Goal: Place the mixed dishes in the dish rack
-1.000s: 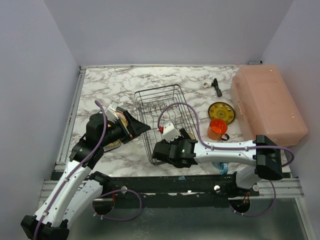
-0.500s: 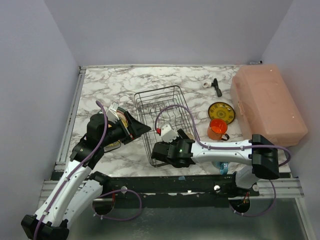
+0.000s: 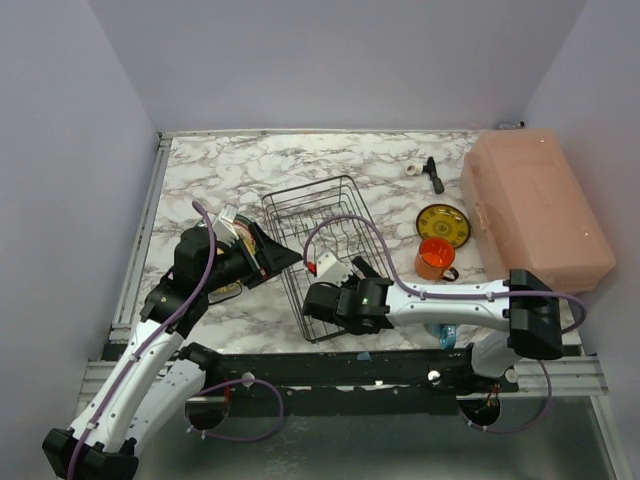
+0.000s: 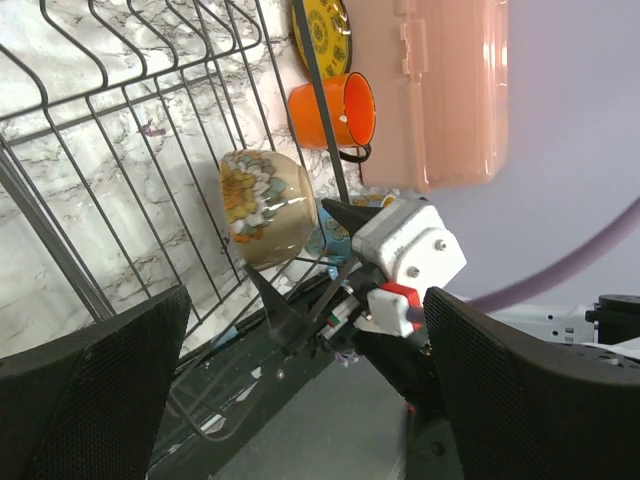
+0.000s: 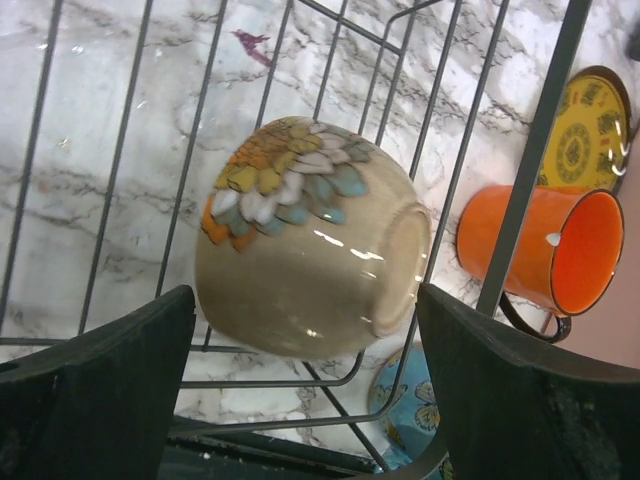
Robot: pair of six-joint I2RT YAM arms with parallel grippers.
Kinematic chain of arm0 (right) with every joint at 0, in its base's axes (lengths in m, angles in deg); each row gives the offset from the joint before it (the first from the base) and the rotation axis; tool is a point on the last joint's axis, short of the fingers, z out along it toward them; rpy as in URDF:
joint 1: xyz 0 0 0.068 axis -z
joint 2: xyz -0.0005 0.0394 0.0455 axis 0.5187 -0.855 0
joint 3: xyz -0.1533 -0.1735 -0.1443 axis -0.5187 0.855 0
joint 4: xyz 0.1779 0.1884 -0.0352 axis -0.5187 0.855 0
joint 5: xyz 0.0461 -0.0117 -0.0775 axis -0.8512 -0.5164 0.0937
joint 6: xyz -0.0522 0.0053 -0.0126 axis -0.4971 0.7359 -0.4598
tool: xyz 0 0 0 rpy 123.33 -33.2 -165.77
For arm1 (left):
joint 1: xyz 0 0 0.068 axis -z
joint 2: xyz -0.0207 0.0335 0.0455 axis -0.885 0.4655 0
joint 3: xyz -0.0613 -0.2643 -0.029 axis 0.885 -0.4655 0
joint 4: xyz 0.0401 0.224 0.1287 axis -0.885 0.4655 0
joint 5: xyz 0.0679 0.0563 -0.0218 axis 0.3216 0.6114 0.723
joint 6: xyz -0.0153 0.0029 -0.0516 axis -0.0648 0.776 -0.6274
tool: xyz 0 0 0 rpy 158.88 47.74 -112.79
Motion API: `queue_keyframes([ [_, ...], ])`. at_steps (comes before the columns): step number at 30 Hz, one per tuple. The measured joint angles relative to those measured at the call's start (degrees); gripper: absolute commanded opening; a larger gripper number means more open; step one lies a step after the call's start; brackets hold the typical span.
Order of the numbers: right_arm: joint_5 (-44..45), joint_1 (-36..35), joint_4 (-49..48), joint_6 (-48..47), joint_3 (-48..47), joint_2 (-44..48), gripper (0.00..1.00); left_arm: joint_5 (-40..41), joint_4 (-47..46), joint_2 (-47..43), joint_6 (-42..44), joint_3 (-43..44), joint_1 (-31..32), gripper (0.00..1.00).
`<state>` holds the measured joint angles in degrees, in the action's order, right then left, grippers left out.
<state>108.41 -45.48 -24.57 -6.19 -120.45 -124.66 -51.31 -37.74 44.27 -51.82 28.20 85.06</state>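
The black wire dish rack (image 3: 320, 235) sits mid-table, skewed. A beige bowl with a flower pattern (image 5: 310, 240) lies on its side inside the rack's near end, and also shows in the left wrist view (image 4: 262, 205). My right gripper (image 3: 362, 270) is open, its fingers either side of the bowl at full spread (image 5: 306, 300). My left gripper (image 3: 280, 257) is open and empty at the rack's left rim (image 4: 308, 300). A stack of plates (image 3: 238, 232) lies under the left wrist. An orange mug (image 3: 436, 258), a small yellow dark-rimmed plate (image 3: 444, 225) and a blue mug (image 5: 530, 400) lie right of the rack.
The large pink box (image 3: 535, 210) fills the right side of the table. A small black tool (image 3: 433, 175) and a small white piece (image 3: 413, 169) lie at the back right. The blue mug is mostly hidden under the right arm.
The rack has shifted and turned a little to the left, and my right gripper has stayed nearly in place. The left arm has not moved.
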Motion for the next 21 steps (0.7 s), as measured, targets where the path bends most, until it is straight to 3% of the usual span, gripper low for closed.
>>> queue_keyframes([
  [3, -3.76, -0.04, -0.5, -1.66, 0.0, 2.25, 1.0, -0.02, 0.0, 0.42, 0.02, 0.0, 0.0, 0.99],
  [11, -9.81, -0.04, -3.43, -2.84, 0.0, 8.33, 1.0, -0.02, 0.0, 0.74, 0.42, 0.0, -0.37, 0.99],
  [15, -10.88, 0.96, -6.25, -1.38, -0.24, 8.2, 0.92, 0.02, 0.02, 0.87, 1.22, 0.0, -0.63, 0.99],
  [21, -14.73, 6.49, -14.08, 0.09, -2.89, 3.5, 0.91, 0.02, 0.87, 1.31, 3.13, -0.15, -0.74, 0.99],
])
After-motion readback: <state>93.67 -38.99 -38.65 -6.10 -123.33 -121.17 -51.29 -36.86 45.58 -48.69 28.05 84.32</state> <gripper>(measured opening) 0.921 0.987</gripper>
